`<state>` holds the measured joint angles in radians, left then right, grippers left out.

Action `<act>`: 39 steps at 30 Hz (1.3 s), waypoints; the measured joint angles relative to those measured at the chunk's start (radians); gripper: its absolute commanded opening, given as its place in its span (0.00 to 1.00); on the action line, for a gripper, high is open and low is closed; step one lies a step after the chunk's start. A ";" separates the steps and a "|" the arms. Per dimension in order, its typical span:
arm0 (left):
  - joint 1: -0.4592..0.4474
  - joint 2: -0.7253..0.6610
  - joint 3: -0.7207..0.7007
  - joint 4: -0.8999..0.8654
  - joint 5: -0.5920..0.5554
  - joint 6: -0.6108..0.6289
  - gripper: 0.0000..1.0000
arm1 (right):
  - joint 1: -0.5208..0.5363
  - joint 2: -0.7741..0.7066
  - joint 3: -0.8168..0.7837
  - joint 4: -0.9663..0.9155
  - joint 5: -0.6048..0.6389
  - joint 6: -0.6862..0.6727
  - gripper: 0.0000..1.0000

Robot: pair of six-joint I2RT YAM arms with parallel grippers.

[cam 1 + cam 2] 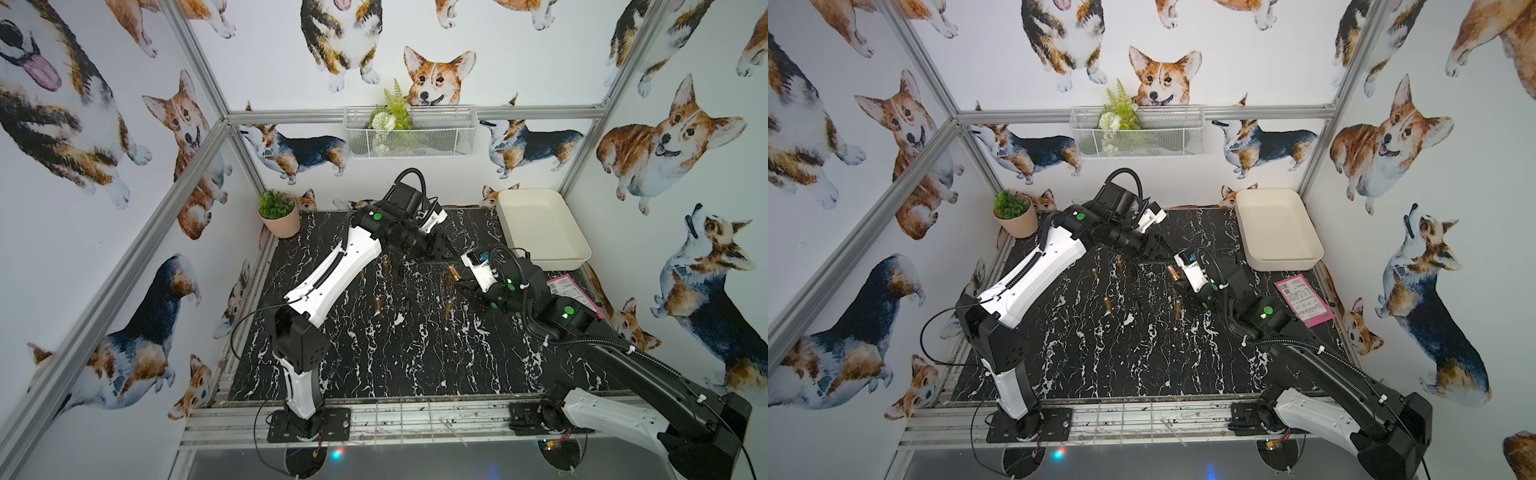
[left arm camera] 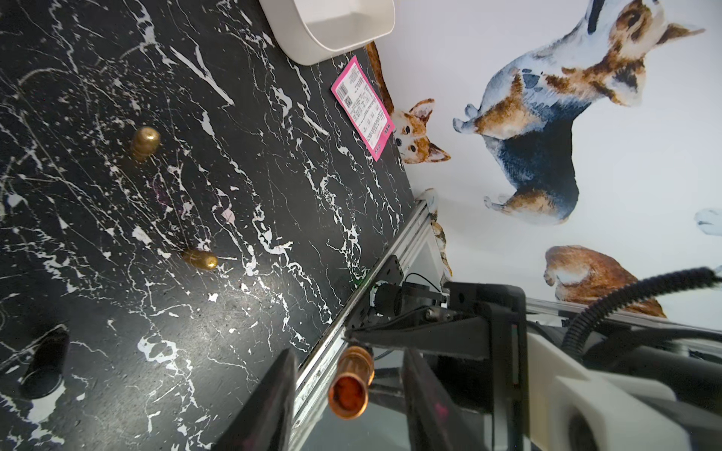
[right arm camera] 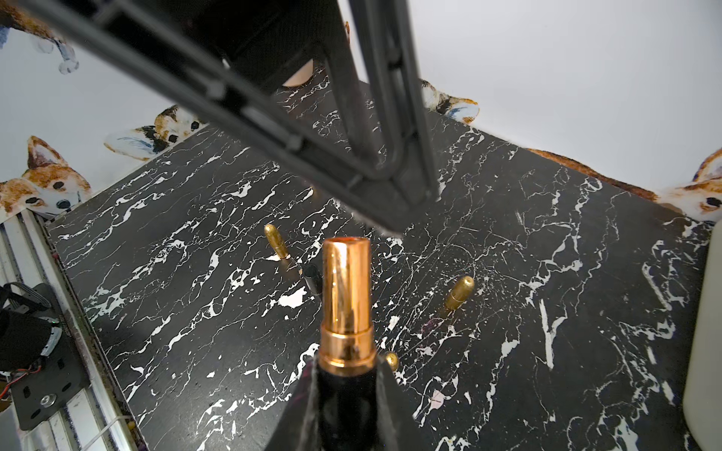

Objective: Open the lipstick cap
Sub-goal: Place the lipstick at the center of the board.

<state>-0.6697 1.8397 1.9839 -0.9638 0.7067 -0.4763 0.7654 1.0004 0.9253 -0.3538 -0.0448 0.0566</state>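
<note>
The right gripper (image 3: 345, 390) is clamped tight on the black base of the cylindrical lipstick (image 3: 347, 296), its shiny copper-gold tube sticking out at lower centre of the right wrist view. The left gripper (image 2: 349, 353) stands partly open at the bottom of its wrist view, a finger either side of the tube's end, not touching; both hover above the black white-veined marble tabletop (image 1: 374, 353).

Robot lab test cell: aluminium frame (image 1: 291, 115), corgi-print walls (image 1: 519, 62), marble-pattern tabletop (image 1: 395, 365), left arm (image 1: 332, 266), right arm (image 1: 623, 365) bolted at front.
</note>
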 measured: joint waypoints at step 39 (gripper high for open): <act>-0.016 0.037 0.018 -0.051 0.011 0.021 0.17 | 0.000 0.037 0.024 0.010 0.022 -0.028 0.06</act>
<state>-0.6857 1.8771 2.0014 -1.0145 0.7181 -0.4553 0.7650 1.0370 0.9497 -0.3439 -0.0227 0.0284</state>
